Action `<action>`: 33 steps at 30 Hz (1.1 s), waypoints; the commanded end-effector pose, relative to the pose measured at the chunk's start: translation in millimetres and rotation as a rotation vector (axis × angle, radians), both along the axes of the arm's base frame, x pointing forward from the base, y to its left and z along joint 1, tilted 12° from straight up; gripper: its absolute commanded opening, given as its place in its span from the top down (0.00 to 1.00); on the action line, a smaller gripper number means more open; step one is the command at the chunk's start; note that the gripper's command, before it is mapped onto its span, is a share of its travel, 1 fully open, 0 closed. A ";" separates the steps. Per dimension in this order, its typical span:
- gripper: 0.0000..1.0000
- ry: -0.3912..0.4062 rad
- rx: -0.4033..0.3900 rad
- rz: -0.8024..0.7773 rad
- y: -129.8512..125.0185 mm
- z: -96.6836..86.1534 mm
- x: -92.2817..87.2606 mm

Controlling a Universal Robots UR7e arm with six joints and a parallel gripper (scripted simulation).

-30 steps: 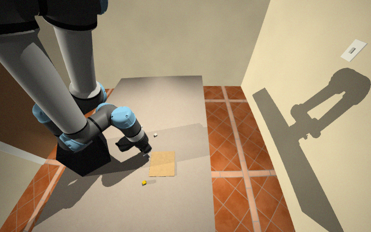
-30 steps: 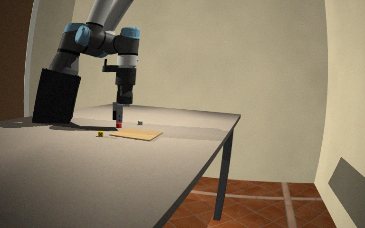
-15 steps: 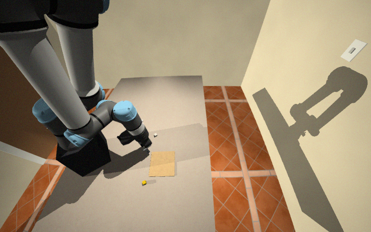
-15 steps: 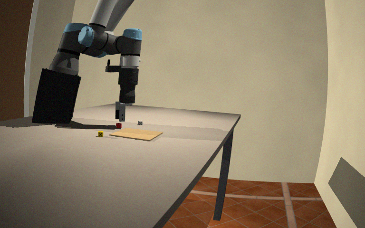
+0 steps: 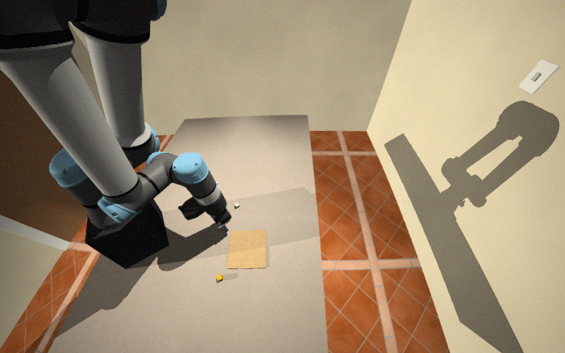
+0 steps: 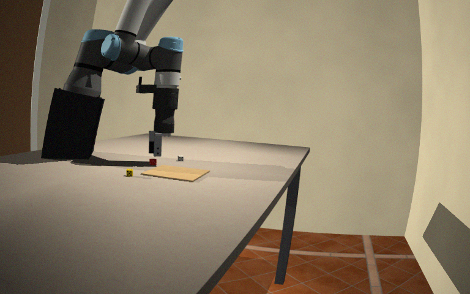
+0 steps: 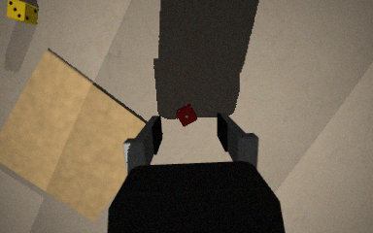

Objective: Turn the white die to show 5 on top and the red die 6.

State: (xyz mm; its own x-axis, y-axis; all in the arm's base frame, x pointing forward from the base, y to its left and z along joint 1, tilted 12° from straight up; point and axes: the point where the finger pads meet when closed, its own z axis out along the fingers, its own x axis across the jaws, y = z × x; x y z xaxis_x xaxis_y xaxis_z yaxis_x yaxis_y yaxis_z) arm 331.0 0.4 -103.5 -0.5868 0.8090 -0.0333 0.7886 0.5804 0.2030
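Observation:
My gripper [image 7: 188, 125] is open and empty, hanging a little above the table, right over the red die [image 7: 186, 115]. The red die lies on the bare table beside the mat, with one pip on the face toward the wrist camera; it also shows in the exterior view [image 6: 152, 161], below the fingers [image 6: 155, 144]. In the top view the gripper [image 5: 221, 226] hides the red die. The tan mat [image 5: 246, 248] lies flat. The white die [image 5: 237, 204] sits on the table beyond the mat. The yellow die [image 5: 218, 277] sits on the table on the near side of the mat.
The arm's black base [image 5: 124, 237] stands at the table's left edge, close to the gripper. The table's right edge [image 5: 316, 216] drops to a tiled floor.

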 end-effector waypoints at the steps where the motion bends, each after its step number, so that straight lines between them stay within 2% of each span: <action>1: 0.00 -0.001 0.000 0.000 -0.1 0.2 0.2; 33: 0.00 -0.001 0.000 0.000 3.1 0.9 1.9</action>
State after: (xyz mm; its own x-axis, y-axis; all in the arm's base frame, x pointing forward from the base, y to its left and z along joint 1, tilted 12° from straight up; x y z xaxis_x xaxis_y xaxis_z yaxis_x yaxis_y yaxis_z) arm 331.3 1.0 -103.4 -0.5867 0.8091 -0.0332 0.7887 0.5803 0.2029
